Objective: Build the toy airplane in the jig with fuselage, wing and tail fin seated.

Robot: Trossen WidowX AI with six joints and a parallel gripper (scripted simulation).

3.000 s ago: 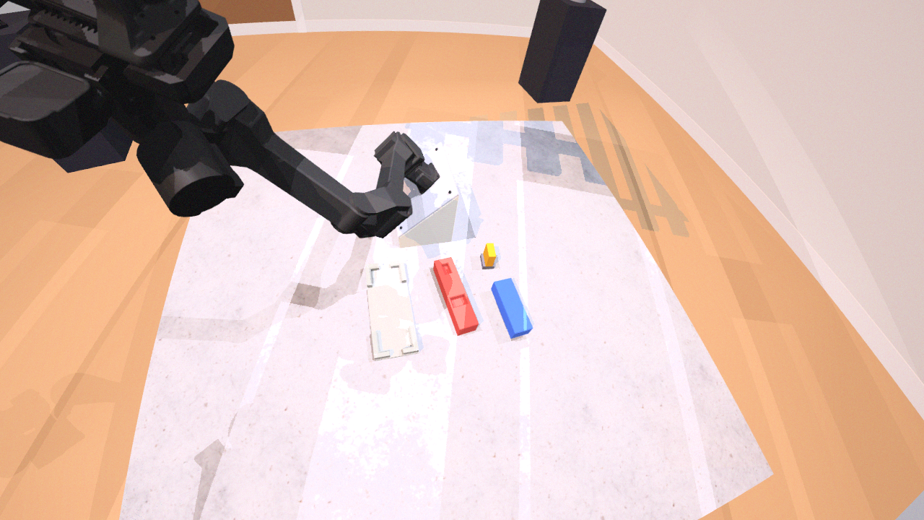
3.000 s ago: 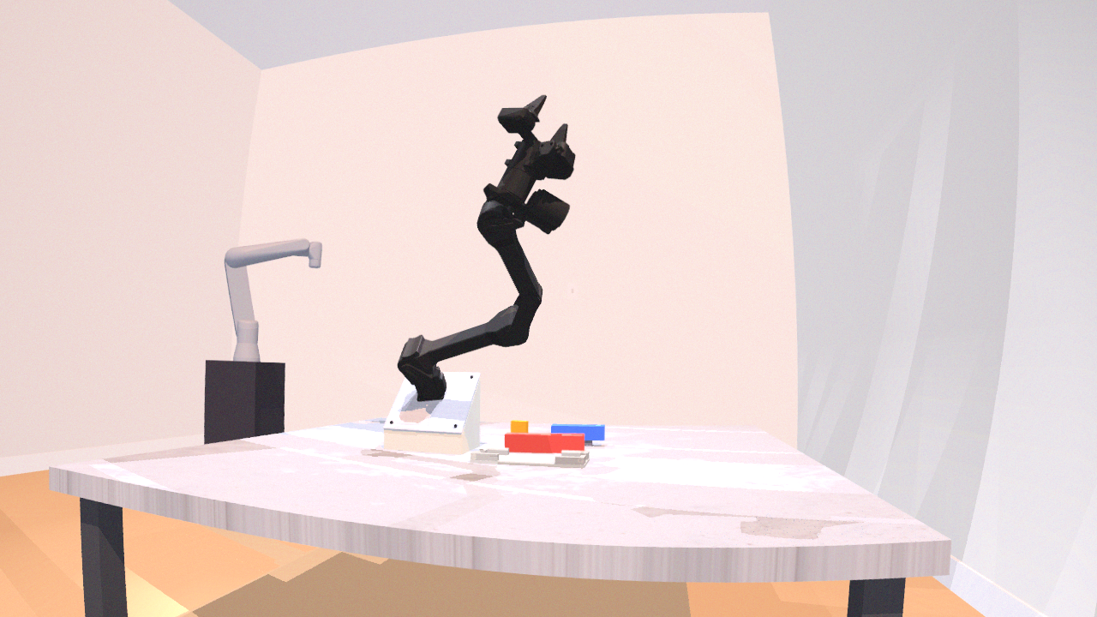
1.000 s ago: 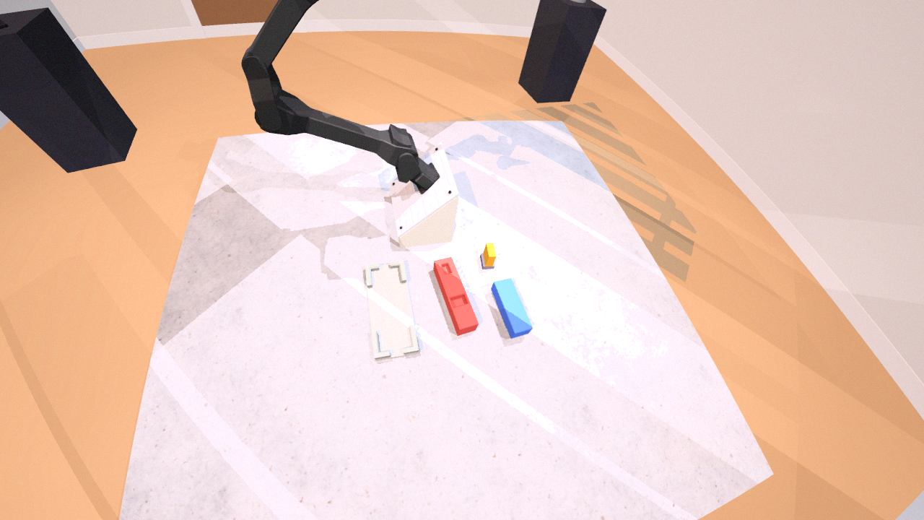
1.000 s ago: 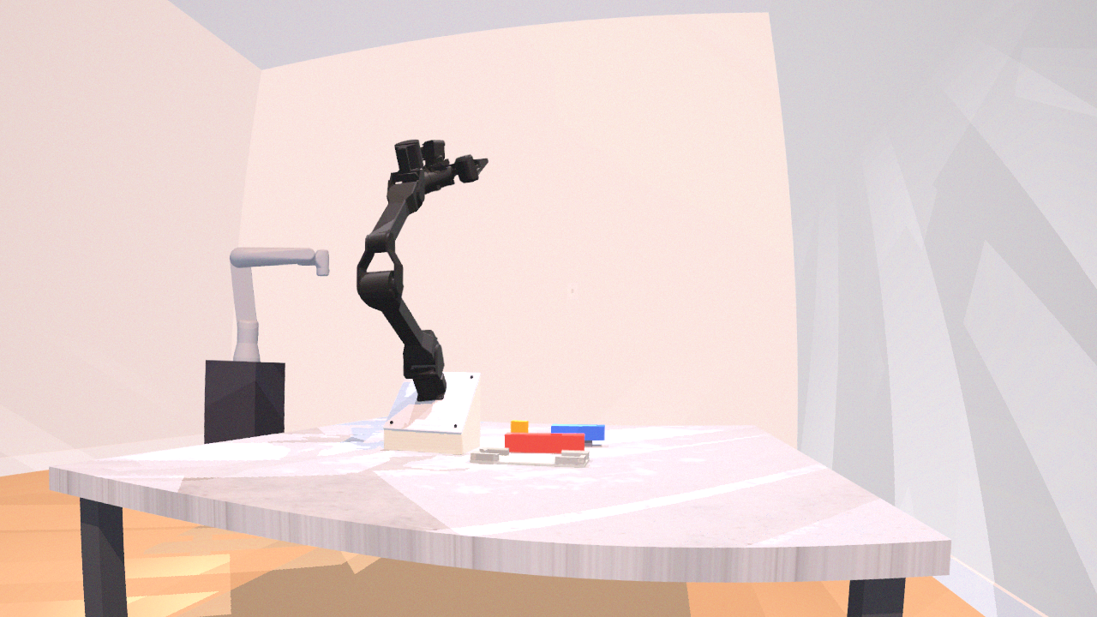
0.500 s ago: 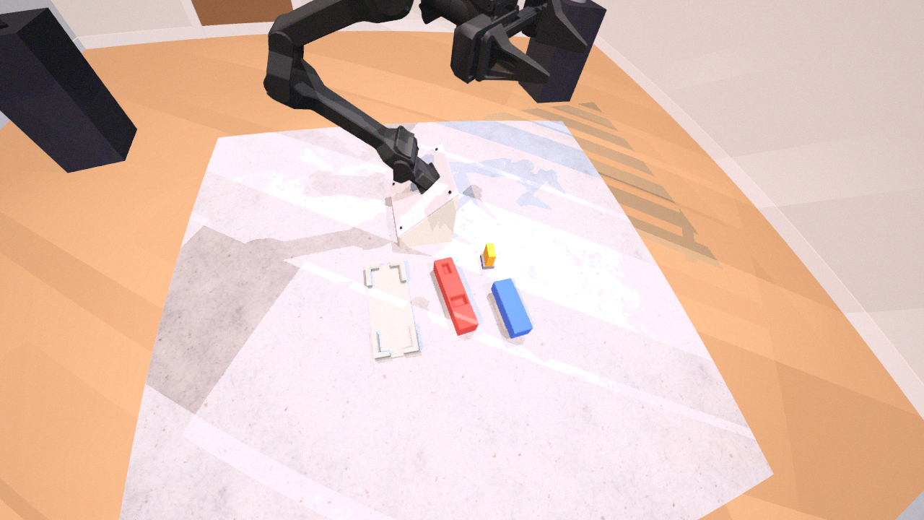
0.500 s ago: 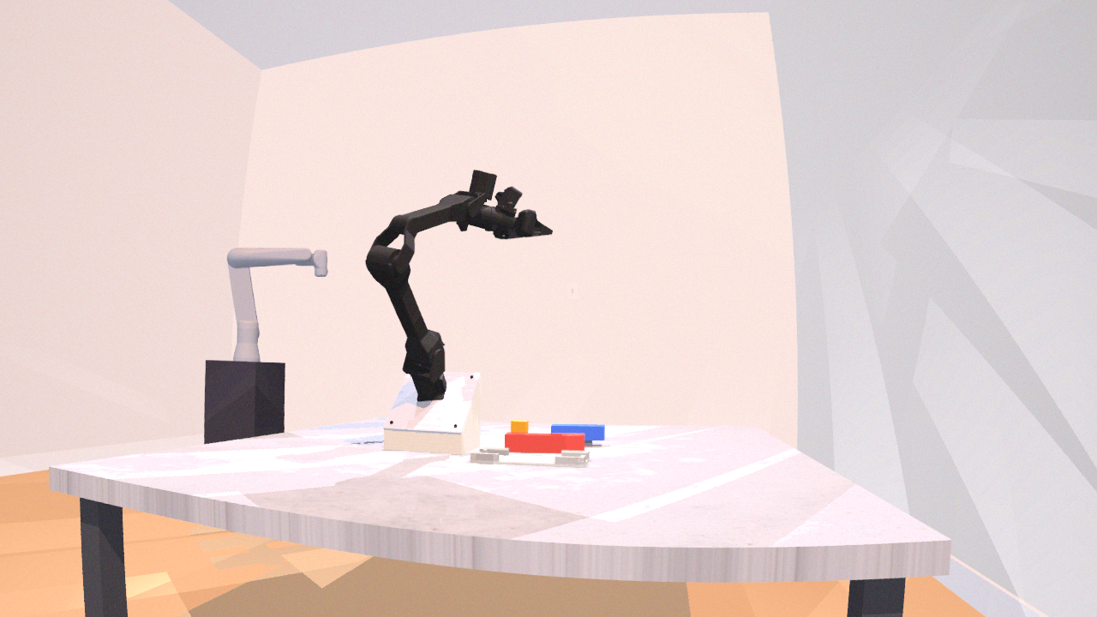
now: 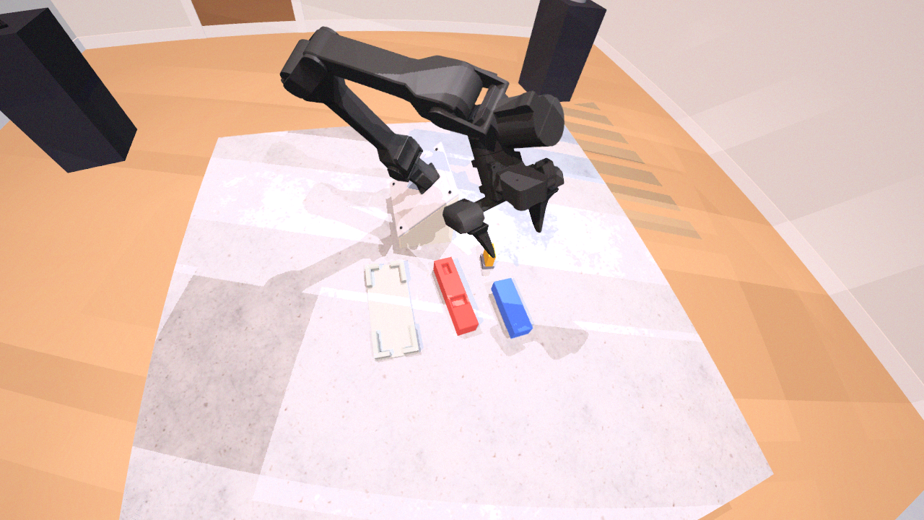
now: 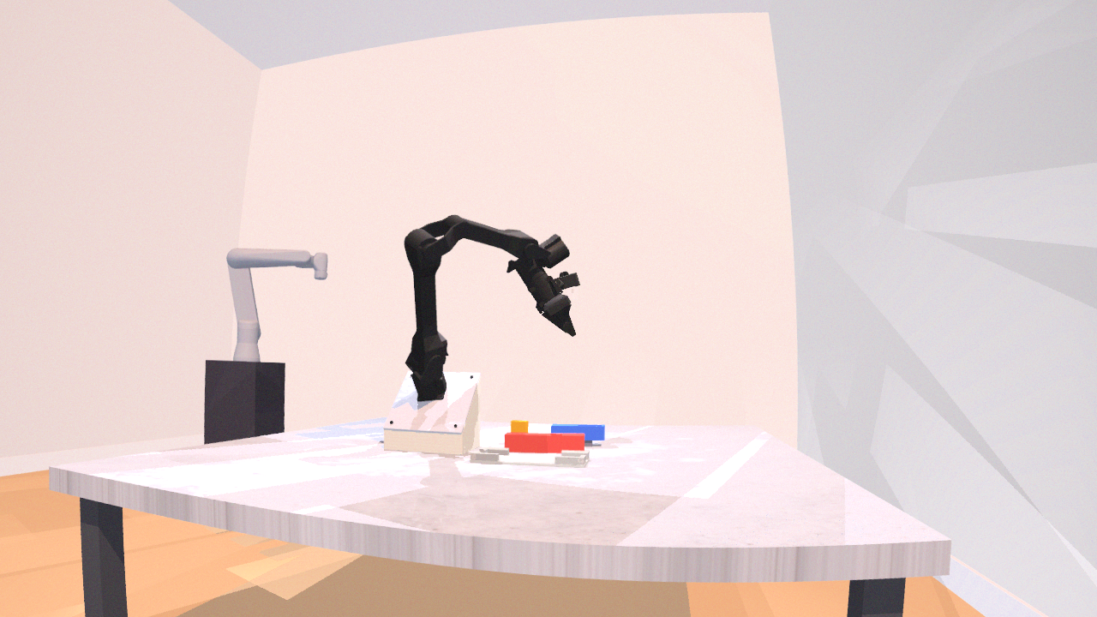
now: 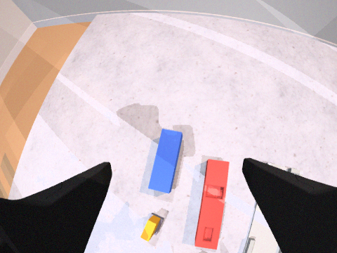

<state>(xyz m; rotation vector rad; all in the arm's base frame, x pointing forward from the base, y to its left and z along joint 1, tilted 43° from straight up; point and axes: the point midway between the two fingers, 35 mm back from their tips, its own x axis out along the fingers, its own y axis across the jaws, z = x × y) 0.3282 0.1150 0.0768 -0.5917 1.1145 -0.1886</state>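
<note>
While claw (image 8: pixel 566 326) hangs spread, empty, fuselage (image 7: pixel 455 295) lies beside cradle (image 7: pixel 390 309).

We see our gripper (image 8: pixel 568 326) spread wide, high above the parts. Cradle (image 7: pixel 390 308), fuselage (image 7: pixel 455 295) and wing (image 7: pixel 511 307) lie apart, with passable lanes between.

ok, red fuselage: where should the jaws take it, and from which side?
Grip the red fuselage across its narrow width at mid-length, coming straight down from above. It lies flat as a long bar with open table on both long sides, between the cradle and the blue wing. The gripper is open and empty.
</note>
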